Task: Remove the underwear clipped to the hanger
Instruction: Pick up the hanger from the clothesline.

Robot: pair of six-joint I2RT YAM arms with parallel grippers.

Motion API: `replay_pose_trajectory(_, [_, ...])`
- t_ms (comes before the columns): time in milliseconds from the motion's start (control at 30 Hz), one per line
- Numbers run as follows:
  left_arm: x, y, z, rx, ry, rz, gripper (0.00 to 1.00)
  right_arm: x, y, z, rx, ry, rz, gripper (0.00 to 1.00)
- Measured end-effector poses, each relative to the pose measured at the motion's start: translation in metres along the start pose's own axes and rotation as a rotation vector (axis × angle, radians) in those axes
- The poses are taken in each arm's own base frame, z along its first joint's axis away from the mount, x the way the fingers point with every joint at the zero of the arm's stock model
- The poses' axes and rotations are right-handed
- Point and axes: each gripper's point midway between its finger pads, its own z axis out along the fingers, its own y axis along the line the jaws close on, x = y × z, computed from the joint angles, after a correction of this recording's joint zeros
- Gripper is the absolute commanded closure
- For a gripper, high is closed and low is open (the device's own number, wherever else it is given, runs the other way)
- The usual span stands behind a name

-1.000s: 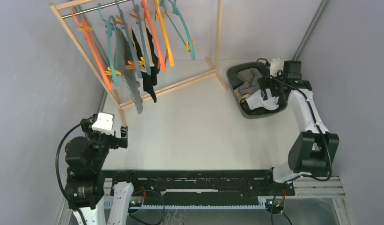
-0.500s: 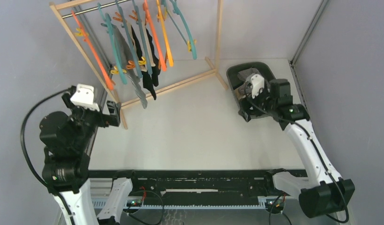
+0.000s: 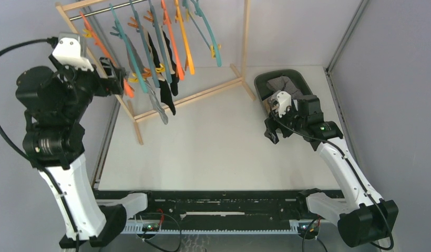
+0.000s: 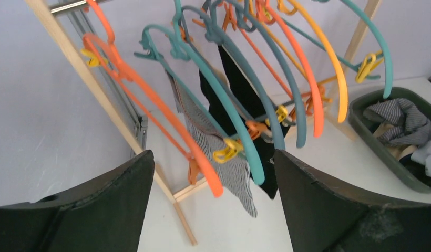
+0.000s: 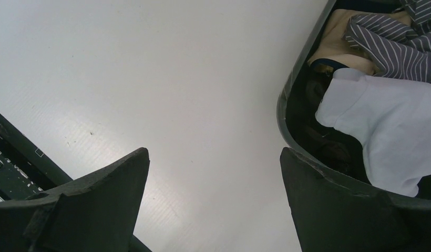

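Quick count: one wooden rack (image 3: 244, 47) with seven hangers as far as I can tell: four teal (image 4: 254, 165), two orange (image 4: 213, 185), one yellow (image 4: 340, 105). Underwear clipped on: one grey striped piece (image 4: 237, 186), plus black ones (image 4: 237, 84), looks like two. One basket (image 4: 379, 155). Two robot arms (image 3: 342, 168).

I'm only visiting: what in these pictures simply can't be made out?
Top view: the right arm covers the near half of the basket, hiding what lies there.
Right wrist view: the frame edge cuts off the basket; the dark heap inside is too shadowed to identify.
Left wrist and top views: overlapping hangers hide how many pieces of underwear are clipped.
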Motion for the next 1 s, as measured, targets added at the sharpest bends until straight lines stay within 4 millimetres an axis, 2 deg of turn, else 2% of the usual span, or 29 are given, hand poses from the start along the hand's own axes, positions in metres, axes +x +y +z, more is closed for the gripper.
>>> replay_pose_trajectory(133, [-0.011, -0.004, 0.017, 0.006, -0.002, -0.002, 0.15, 0.000, 0.000, 0.000, 0.000, 0.000, 0.000, 0.07])
replay_pose_trajectory(533, [0.021, -0.002, 0.087, -0.062, 0.125, 0.009, 0.19, 0.011, 0.001, 0.012, -0.026, 0.046, 0.015, 0.08])
replay_pose_trajectory(867, [0.041, 0.001, 0.134, -0.124, 0.182, 0.034, 0.33, 0.013, 0.001, 0.014, -0.030, 0.055, 0.018, 0.08])
replay_pose_trajectory(1000, [0.052, 0.006, 0.145, -0.155, 0.214, 0.043, 0.39, 0.013, 0.003, 0.016, -0.036, 0.060, 0.015, 0.08])
